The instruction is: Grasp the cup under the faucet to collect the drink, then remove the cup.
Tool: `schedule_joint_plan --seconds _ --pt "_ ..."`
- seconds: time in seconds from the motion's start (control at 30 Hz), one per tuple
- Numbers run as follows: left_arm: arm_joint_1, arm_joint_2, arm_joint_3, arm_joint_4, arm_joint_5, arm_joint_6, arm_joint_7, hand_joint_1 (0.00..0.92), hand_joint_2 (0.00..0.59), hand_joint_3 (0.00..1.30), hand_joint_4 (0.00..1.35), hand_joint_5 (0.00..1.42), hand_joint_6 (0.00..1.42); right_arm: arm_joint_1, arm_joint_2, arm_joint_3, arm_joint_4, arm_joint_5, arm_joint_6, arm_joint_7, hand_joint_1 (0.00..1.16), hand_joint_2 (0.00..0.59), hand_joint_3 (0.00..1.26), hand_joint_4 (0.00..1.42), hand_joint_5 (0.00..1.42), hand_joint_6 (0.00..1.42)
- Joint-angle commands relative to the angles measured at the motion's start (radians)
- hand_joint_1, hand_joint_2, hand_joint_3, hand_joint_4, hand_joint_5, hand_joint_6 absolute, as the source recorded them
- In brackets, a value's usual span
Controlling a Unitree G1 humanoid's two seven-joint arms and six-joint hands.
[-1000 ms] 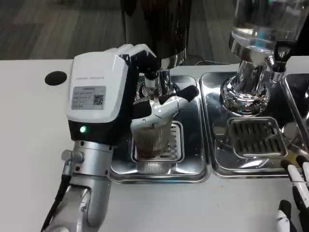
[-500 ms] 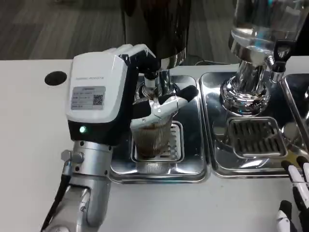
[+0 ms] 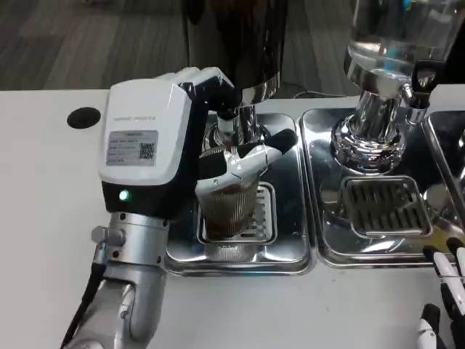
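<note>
So the left hand (image 3: 218, 138) has its fingers on the dark dispenser's faucet, with the ribbed clear cup (image 3: 227, 207) standing on the drain grate (image 3: 263, 214) right under it. Right hand (image 3: 445, 302) just idles at the table's corner; it's not holding anything. Risk as I see it: wait too long and it overflows into the steel drip tray (image 3: 290, 254), or pull away crooked and it sloshes. Versus 1 second ago, the brown drink sits higher in the cup.

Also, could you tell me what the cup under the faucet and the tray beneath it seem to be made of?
The cup looks like clear ribbed plastic, possibly glass: dark drink shows through its fluted wall. The drip tray looks like polished stainless steel, mirror-bright with sharp reflections.
</note>
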Motion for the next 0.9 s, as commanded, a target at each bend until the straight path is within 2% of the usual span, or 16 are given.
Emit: schedule_joint_plan --seconds 0.03,0.6,0.7,0.8,0.9 --pt "0.028 0.003 -0.001 0.022 0.006 0.007 -0.007 0.0 0.095 0.72 0.65 0.72 0.84 -0.005 0.003 0.003 -0.011 -0.002 -0.004 -0.001 0.07 0.567 0.1 0.0 0.0 0.11" --pt "0.038 0.0 -0.002 0.003 0.014 0.01 -0.004 0.0 0.096 0.71 0.64 0.72 0.84 0.002 0.005 -0.002 -0.004 0.005 -0.016 -0.01 0.09 0.577 0.09 0.0 0.0 0.11" --pt "0.038 0.0 0.001 -0.006 0.017 0.012 -0.003 0.0 0.096 0.65 0.56 0.68 0.81 0.004 0.004 -0.004 -0.005 0.007 -0.018 -0.01 0.09 0.577 0.09 0.0 0.0 0.11" --pt "0.04 0.001 0.0 -0.019 0.034 0.016 0.007 0.0 0.096 0.54 0.39 0.56 0.64 0.007 0.005 -0.005 -0.005 0.008 -0.02 -0.011 0.09 0.577 0.09 0.0 0.0 0.11" --pt "0.044 -0.004 -0.005 -0.036 0.058 0.022 0.016 0.0 0.09 0.49 0.34 0.52 0.57 0.011 0.005 -0.006 0.0 0.011 -0.024 -0.015 0.1 0.577 0.09 0.0 0.0 0.11"
